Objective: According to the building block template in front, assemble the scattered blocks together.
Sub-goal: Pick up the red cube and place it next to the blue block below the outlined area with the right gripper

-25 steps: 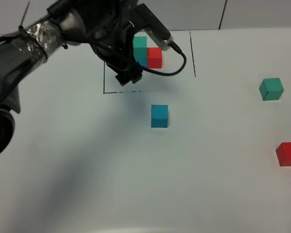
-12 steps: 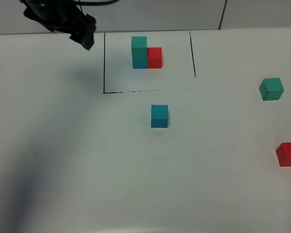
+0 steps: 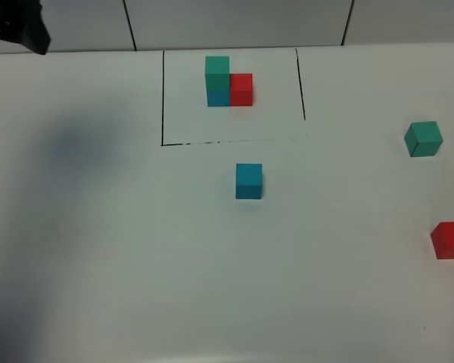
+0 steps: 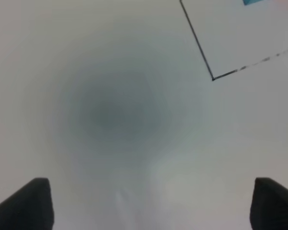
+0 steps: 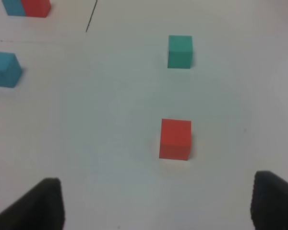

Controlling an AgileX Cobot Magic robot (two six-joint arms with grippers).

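Left gripper (image 4: 149, 206) jaws wide apart and empty above white table (image 4: 110, 158), right gripper (image 5: 156, 203) likewise apart and empty, red cube (image 5: 175, 139) ahead of it, teal-green cube (image 5: 180, 51) beyond, blue cube (image 5: 5, 69) off aside, nearer the framed template (image 3: 228, 79)

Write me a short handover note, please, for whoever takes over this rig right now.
Left gripper: fingers wide apart, empty, over the far left of the table.
Right gripper: open, empty, above the red cube and teal-green cube.
Template: inside the black-line rectangle, teal-green on blue, red alongside.
Loose cubes: blue cube just outside the rectangle's near line; teal-green and red at far right, all apart.
Done: nothing joined.
Left: set red against blue, then teal-green on top of blue.
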